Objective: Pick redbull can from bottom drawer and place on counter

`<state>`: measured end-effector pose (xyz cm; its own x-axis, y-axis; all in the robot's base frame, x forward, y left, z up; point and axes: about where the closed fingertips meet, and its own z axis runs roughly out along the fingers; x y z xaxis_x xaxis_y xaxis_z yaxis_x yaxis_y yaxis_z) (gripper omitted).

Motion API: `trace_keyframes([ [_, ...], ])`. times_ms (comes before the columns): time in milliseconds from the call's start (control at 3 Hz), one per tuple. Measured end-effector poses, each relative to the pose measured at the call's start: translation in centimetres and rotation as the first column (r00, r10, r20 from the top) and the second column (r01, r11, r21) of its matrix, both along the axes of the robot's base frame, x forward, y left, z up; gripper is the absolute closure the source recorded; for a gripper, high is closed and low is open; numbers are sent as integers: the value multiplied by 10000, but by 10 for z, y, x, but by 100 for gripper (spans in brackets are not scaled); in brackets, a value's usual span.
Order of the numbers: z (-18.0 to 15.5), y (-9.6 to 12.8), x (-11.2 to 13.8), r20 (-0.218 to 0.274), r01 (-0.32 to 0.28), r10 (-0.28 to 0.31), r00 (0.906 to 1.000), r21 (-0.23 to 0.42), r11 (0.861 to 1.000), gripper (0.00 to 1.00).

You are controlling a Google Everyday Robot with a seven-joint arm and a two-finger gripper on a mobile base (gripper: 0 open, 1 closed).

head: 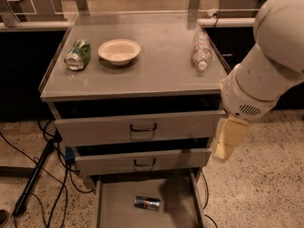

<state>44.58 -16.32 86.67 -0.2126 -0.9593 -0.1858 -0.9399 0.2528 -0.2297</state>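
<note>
The redbull can (147, 203) lies on its side on the grey floor of the open bottom drawer (114, 213), near the drawer's middle. The counter (142, 72) is the flat grey top of the cabinet. My gripper (229, 139) hangs from the big white arm (270, 65) at the right side of the cabinet, level with the two upper drawers. It is above and to the right of the can, well apart from it, and holds nothing that I can see.
On the counter lie a green can (78, 54) at the left, a cream bowl (119, 51) beside it, and a clear plastic bottle (201, 50) at the right. Two upper drawers with dark handles (143, 127) stand slightly open. Cables and a dark pole (35, 175) lie on the floor at left.
</note>
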Motion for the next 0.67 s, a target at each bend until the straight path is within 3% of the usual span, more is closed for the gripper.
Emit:
trace_keyframes([
  [333,-42,27,0,-194,-386,390,9991,196,9991,0],
  [667,-42,27,0,-194,-386,390,9991,195,9991,0],
])
